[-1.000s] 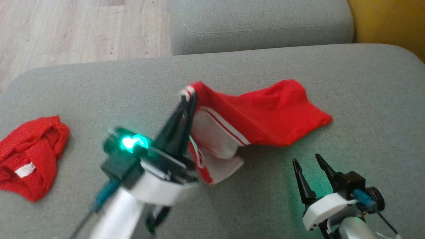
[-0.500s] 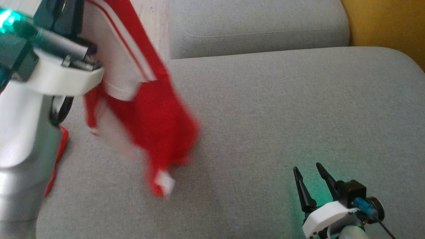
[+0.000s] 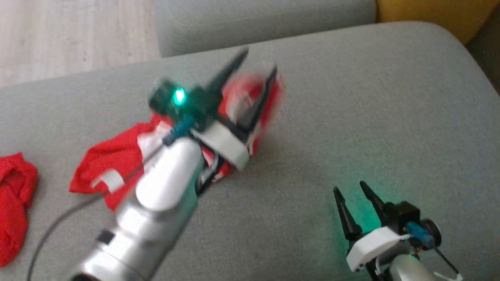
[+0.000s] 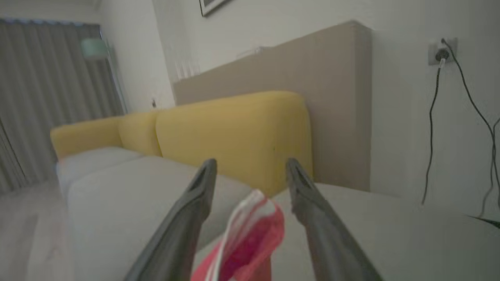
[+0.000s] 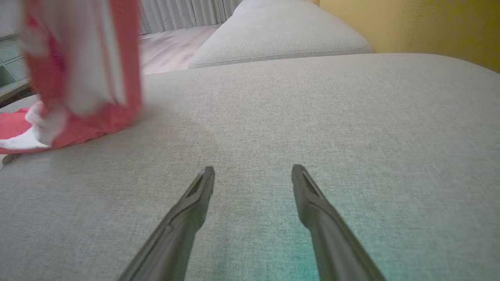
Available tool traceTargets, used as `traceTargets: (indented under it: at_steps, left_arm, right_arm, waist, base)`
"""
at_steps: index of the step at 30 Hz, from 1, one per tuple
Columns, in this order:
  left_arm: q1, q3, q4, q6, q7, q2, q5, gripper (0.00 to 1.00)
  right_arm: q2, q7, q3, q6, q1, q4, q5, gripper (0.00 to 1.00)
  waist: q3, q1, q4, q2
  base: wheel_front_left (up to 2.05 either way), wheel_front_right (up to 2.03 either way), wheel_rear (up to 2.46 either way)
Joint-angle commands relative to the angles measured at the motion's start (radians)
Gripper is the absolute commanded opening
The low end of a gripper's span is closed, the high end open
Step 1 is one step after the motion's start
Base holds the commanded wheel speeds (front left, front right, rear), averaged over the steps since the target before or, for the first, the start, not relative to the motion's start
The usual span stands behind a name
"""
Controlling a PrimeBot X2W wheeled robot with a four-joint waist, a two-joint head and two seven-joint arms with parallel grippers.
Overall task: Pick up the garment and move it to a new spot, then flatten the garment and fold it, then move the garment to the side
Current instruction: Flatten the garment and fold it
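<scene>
1. The left gripper [image 3: 261, 59] — two long dark fingers tapering to points, set on a dark green housing [image 3: 161, 104] with a lit green lamp [image 3: 179, 95].
2. Behind it a white collar [image 3: 223, 145], a teal connector [image 3: 177, 130] and a rounded silver forearm [image 3: 156, 210]; a thin grey cable [image 3: 50, 230] trails from it.
3. The right gripper [image 3: 349, 186] has matching dark fingers, a white bracket [image 3: 371, 246] and a blue plug [image 3: 418, 231].

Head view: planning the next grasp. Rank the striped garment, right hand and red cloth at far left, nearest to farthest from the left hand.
1. Striped garment, directly under the left hand.
2. Right hand, lower right.
3. Red cloth, far left edge.
</scene>
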Motion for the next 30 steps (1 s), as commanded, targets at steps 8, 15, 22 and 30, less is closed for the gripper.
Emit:
traceTargets:
  at_steps: [8,15,22,30]
  left_arm:
    - [0.158,-0.024,0.117,0.016,-0.037,-0.023,-0.059,1.00]
    - [0.293,0.064,0.010,0.058,-0.040,-0.024,-0.049,1.00]
    - [0.435,0.172,-0.089,0.075,-0.040,-0.016,-0.002,1.00]
    - [0.586,0.312,-0.165,0.076,-0.040,-0.021,0.045,1.00]
  right_arm:
    - [0.003,-0.011,0.007,0.000,-0.055,-0.049,-0.004,1.00]
    - [-0.003,-0.011,0.094,0.000,-0.100,-0.087,-0.023,1.00]
    - [-0.009,-0.011,0.266,0.000,-0.194,-0.056,-0.004,1.00]
    - [-0.009,0.034,0.446,0.000,-0.331,0.078,0.059,1.00]
  waist:
    - [0.052,-0.0001,0.035,0.0000]
    - [0.052,-0.0001,0.150,0.0000]
    - [0.049,-0.0001,0.248,0.0000]
    - [0.060,-0.0001,0.361,0.0000]
  base:
    - [0.00,0.00,0.00]
    - [0.00,0.00,0.00]
    - [0.00,0.00,0.00]
    - [0.00,0.00,0.00]
